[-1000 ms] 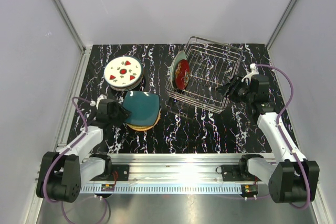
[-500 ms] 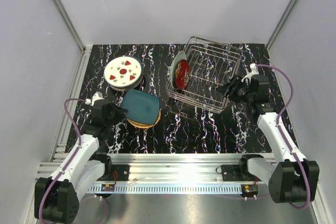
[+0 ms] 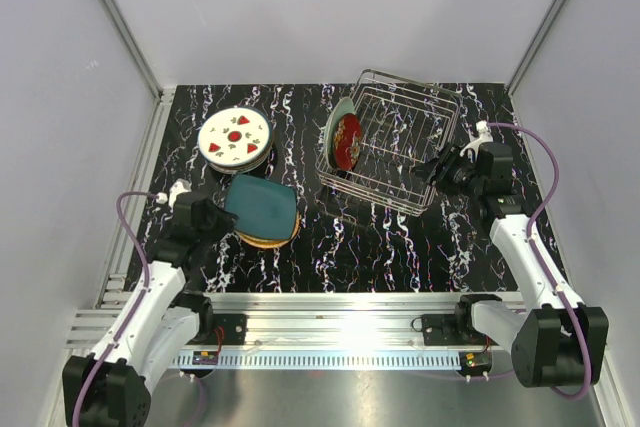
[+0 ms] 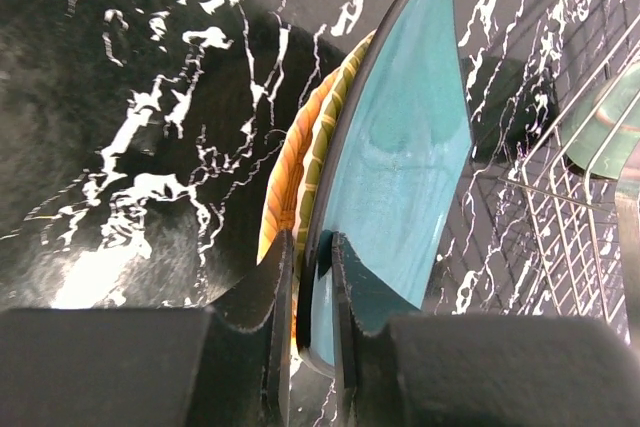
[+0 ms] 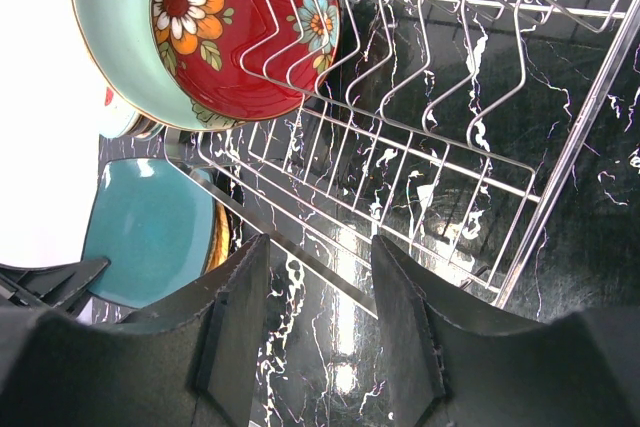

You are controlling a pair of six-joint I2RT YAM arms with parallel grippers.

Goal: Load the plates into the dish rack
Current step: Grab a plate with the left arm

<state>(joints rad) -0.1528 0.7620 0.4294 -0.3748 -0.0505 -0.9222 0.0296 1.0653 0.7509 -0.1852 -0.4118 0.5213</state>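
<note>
Okay, the left gripper is pinched tight on the rim of the teal plate, one finger on each face. That plate is at abt 9 o'clock from the middle of the table. It lies on the orange-tan plate, and the held edge, at the plate's 9 o'clock side, looks tipped up a bit. The white strawberry plate waits at 11 o'clock.

The dish rack is at 1 o'clock. The red plate and the mint-green plate stand up in its 9 o'clock end; the other slots look free. The right gripper is at the rack's 4 o'clock corner w/ its fingers apart. A rack wire runs btwn them, but I can't tell if they touch it.

I think the teal plate is hard and stiff, so it won't bend. It looks shiny, so prob slippery, and it would break if it fell. It's held by one edge only, so the far side may sag or swing. Best grip, I'd say: deep on the rim, squeezed firm, moved slow. Next, likely: let go of it on the orange-tan plate.
</note>
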